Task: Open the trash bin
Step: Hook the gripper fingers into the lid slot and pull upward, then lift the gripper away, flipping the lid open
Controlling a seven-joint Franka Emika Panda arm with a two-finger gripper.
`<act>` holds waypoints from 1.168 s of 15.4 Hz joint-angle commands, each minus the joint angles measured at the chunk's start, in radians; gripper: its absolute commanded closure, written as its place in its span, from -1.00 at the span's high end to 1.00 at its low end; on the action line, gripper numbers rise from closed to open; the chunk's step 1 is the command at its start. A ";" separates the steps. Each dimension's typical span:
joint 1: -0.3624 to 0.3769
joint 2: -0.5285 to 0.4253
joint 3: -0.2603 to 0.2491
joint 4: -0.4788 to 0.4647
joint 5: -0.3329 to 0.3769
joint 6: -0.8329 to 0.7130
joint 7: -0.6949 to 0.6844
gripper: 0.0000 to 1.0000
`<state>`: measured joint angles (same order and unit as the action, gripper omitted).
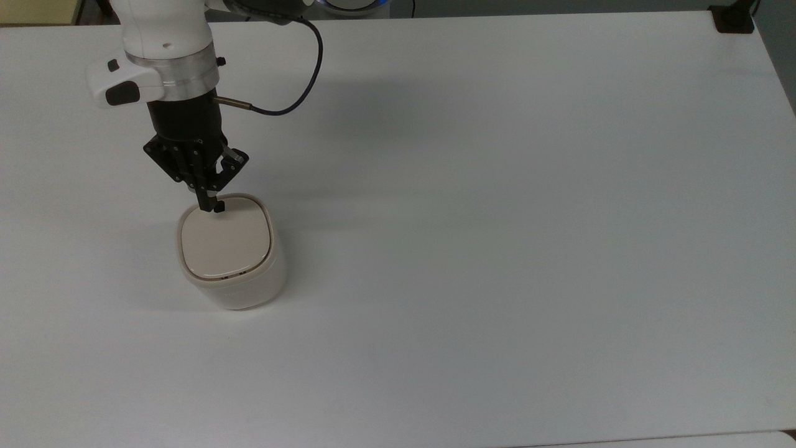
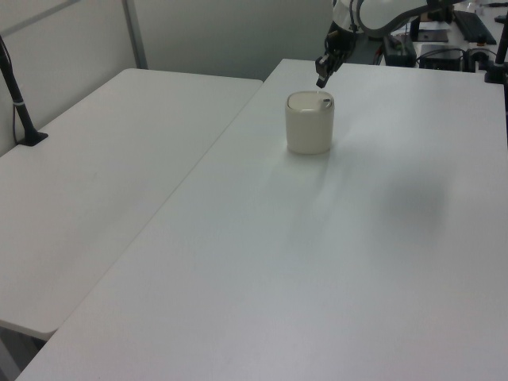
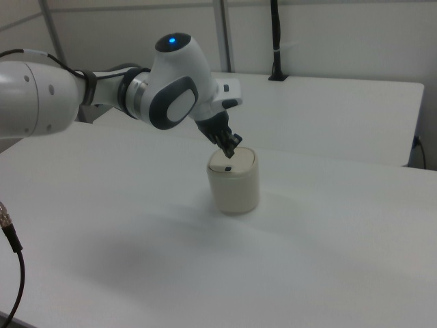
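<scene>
Top view: gripper (image 1: 206,205), fingers together, poised over the light, rigid trash bin (image 1: 231,256); press its black button (image 1: 218,209), don't grasp

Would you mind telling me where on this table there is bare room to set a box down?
The table is bare from the trash bin across to the top view's right edge, and along its near edge. The only crowded spot is around the bin, where the gripper hangs over its lid.

**Materials and finish**

Bin (image 1: 231,261): smooth cream plastic, matt beige lid (image 1: 225,244). Claw (image 1: 207,203): matt black metal-like links. Arm (image 1: 163,37): glossy white plastic shells, brushed silver ring. Surface (image 1: 497,218): smooth, matt white.
</scene>
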<state>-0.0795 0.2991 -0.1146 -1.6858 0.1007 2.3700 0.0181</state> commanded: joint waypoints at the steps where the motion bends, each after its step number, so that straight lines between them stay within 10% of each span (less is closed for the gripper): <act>1: 0.001 -0.021 -0.005 -0.060 -0.010 0.035 0.000 -1.00; 12: 0.003 0.003 -0.005 -0.118 -0.039 0.146 0.009 -1.00; 18: -0.003 -0.132 -0.005 -0.086 -0.016 -0.012 0.017 -1.00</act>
<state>-0.0878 0.2733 -0.1145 -1.7598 0.0769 2.4753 0.0195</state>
